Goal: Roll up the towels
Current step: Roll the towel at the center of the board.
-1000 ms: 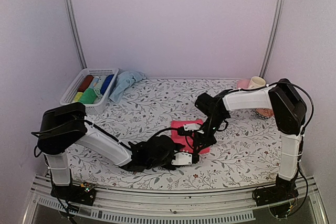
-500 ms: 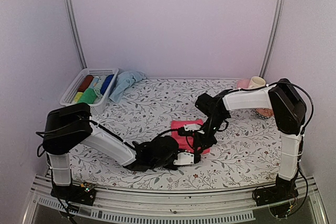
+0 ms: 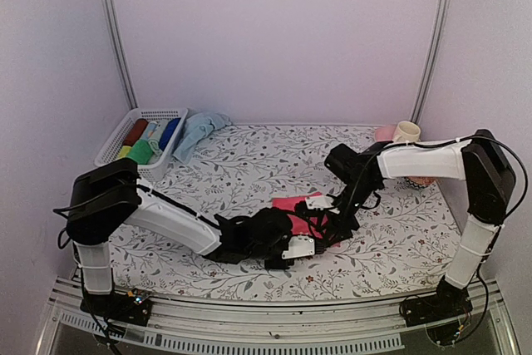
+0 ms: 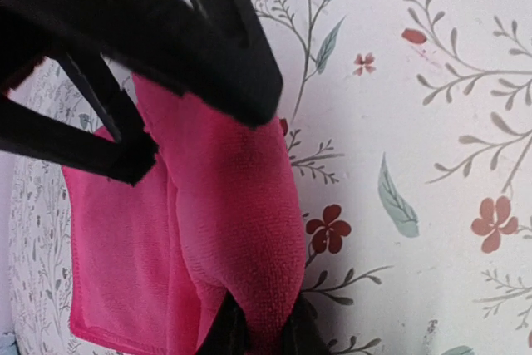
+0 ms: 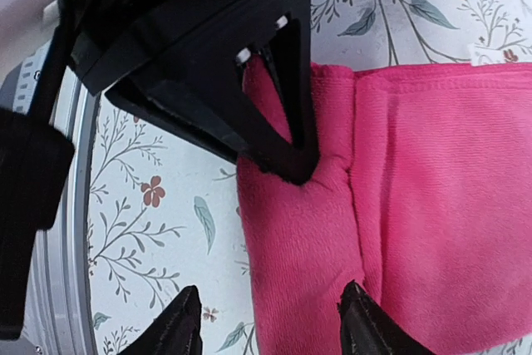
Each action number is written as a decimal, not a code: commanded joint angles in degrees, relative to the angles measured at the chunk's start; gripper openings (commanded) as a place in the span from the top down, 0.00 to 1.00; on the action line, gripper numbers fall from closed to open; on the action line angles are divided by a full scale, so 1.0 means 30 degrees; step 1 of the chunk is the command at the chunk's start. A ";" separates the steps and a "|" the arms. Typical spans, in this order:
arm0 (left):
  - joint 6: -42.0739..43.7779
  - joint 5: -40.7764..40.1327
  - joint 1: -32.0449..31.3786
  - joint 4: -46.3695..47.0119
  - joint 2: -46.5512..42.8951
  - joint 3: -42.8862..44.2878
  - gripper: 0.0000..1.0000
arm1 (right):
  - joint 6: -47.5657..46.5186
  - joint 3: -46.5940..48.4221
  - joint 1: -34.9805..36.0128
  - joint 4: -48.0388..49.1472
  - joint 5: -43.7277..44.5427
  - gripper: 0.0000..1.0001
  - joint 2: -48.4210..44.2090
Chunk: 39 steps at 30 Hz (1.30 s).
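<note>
Two towels lie on the flowered bench [image 3: 241, 168]. The pink towel [image 3: 290, 203] sits near the middle, toward the near edge, with one edge turned over into a thick fold. The left end effector [image 4: 199, 126] is nipped tight on one end of that fold, a black finger on either side of the cloth. The right end effector [image 5: 270, 322] stands wide just beside it, one fingertip over bare bench, the other over the towel, the fold between them and nothing clamped. The blue towel [image 3: 198, 132] lies crumpled at the back left, touching a white basket [image 3: 158, 111] that holds coloured rolls [image 3: 141, 151].
</note>
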 commanded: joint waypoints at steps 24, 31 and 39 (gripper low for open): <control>-0.9200 1.2494 0.3350 -0.8276 0.3281 0.4448 1.00 | -0.4120 -1.3232 -0.0073 1.2415 0.2936 0.33 -1.3250; -1.0210 1.4017 0.4251 -0.7837 0.3878 0.4325 0.99 | -0.3764 -1.3147 0.2856 1.5259 0.5331 0.41 -1.0608; -1.0443 1.5105 0.4873 -0.7942 0.4274 0.4584 0.97 | -0.3657 -1.3544 0.4041 1.7308 0.7467 0.43 -0.8352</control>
